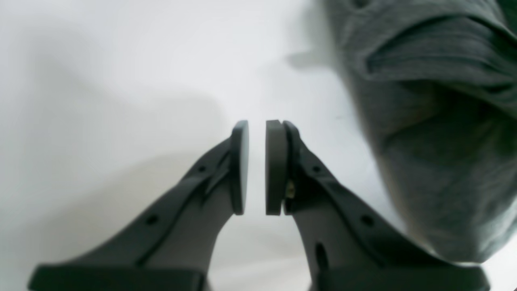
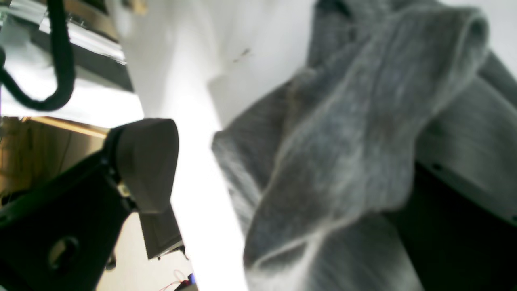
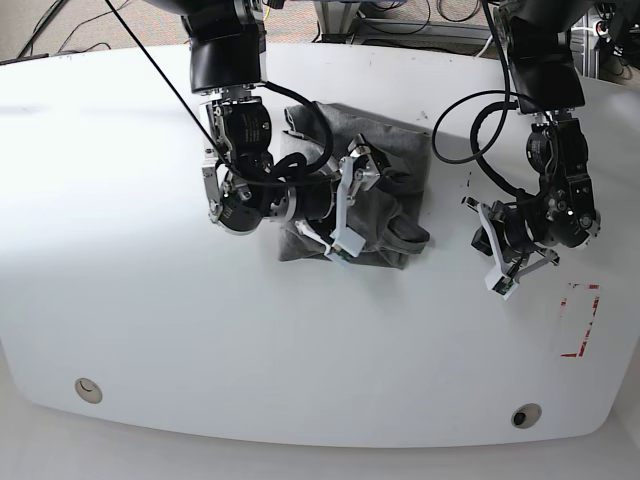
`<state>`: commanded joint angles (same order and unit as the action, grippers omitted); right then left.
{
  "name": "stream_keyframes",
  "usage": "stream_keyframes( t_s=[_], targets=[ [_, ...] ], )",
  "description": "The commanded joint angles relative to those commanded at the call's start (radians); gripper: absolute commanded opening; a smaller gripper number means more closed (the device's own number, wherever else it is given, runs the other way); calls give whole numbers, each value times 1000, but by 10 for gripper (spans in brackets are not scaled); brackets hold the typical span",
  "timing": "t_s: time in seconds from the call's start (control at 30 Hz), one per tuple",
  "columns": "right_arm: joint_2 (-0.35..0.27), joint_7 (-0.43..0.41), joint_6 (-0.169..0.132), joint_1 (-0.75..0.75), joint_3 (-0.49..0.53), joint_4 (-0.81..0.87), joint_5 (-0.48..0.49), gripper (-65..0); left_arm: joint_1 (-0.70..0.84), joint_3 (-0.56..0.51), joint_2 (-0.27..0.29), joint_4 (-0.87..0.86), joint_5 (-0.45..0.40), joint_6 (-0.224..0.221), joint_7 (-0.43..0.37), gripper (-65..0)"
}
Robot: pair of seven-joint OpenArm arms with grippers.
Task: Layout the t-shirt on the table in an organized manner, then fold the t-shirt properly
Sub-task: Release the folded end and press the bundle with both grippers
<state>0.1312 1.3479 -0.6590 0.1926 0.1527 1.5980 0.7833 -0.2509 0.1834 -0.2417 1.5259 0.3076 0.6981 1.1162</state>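
Note:
The dark grey t-shirt (image 3: 395, 160) lies crumpled in a heap on the white table (image 3: 150, 300), near its back middle. My right gripper (image 3: 352, 207) is over the heap with its jaws wide open. In the right wrist view (image 2: 291, 153) a fold of the t-shirt (image 2: 343, 141) lies between the jaws and drapes over the far finger, with a bright gap beside the near finger (image 2: 147, 161). My left gripper (image 3: 485, 232) hovers over bare table to the right of the heap. Its pads (image 1: 274, 165) are nearly together and empty, with the t-shirt (image 1: 436, 141) beside them.
A red-tape rectangle mark (image 3: 580, 320) is at the table's right side. Two round grommet holes (image 3: 88, 390) (image 3: 525, 415) sit near the front edge. Cables and both arm bases stand along the back edge.

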Motion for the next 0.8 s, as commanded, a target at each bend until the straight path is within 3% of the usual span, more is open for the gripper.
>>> stream_keyframes(
  t_s=[0.17, 0.33, 0.57, 0.8],
  targets=[
    [26, 0, 6, 2, 115, 0, -9, -44, 0, 49, -9, 61, 0, 0, 2, -587],
    [26, 0, 6, 5, 146, 0, -9, -44, -3, 92, -14, 126, 0, 0, 5, -587],
    [21, -29, 6, 100, 117, 0, -28, -44, 5, 95, -6, 190, 17, 0, 21, -587],
    [-58, -31, -3, 209, -11, -2, -87, -44, 9, 98, 57, 193, 192, 0, 138, -587]
  ],
)
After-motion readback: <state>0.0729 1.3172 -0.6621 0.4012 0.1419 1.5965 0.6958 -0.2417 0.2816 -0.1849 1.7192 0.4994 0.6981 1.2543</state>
